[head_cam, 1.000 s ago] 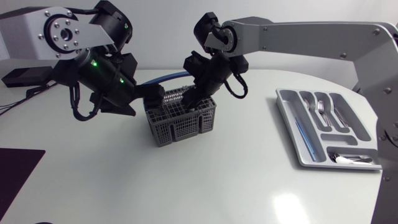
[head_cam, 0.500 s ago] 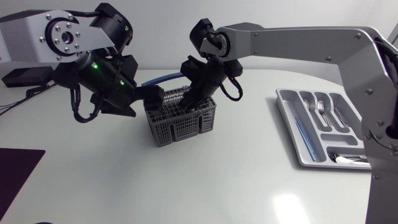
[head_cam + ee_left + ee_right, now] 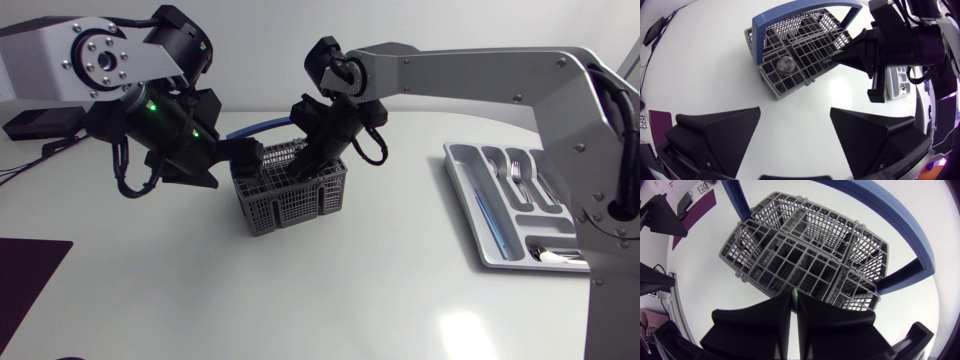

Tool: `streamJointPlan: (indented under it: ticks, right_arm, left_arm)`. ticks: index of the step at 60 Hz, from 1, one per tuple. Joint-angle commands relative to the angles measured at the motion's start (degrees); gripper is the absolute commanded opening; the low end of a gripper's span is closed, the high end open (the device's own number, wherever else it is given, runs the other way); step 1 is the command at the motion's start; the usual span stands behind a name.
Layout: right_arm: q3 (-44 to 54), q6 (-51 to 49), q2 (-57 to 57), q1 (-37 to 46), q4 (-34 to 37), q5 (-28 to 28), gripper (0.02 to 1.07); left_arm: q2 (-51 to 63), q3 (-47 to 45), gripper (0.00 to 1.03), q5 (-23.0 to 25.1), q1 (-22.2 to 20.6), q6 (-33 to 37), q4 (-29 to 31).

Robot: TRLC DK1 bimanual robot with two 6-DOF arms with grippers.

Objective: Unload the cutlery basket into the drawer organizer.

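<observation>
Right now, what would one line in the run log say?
left gripper open, cutlery basket ahead | right gripper shut, tips at basket top | drawer organizer partly filled

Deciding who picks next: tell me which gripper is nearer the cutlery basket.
Right. The right gripper is at the top of the cutlery basket; the left gripper hangs open beside its end, apart from it.

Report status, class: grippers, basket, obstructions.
Left gripper open, near basket. Right gripper shut, at basket top; catch unclear. Spoon inside. Blue handle arches overhead.
</observation>
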State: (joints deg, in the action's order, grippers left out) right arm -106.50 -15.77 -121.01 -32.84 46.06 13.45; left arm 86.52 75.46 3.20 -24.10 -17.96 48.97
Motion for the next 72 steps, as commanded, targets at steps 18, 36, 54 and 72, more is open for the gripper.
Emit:
streamJointPlan:
  ticks: [18, 36, 54, 72]
  right_arm:
    - [2.6, 2.1, 6.3, 0.1, -0.6, 2.1, 0.08]
    - [4.1, 2.8, 11.1, 0.0, 1.0, 2.3, 0.08]
    - [6.9, 2.8, 16.9, 1.0, 1.6, 3.2, 0.08]
    - [16.0, 2.8, 27.5, 5.2, 0.3, 5.7, 0.08]
  left_arm:
    - [-2.2, -1.7, 0.98, 0.5, -0.2, 1.0, -0.2]
    - [-2.9, -2.2, 0.98, 0.5, -0.2, 0.9, -0.2]
    - [-2.9, -2.2, 0.98, 0.5, -0.3, 0.6, -0.4]
    - [-2.9, -1.7, 0.98, 0.6, -0.6, -0.3, -0.6]
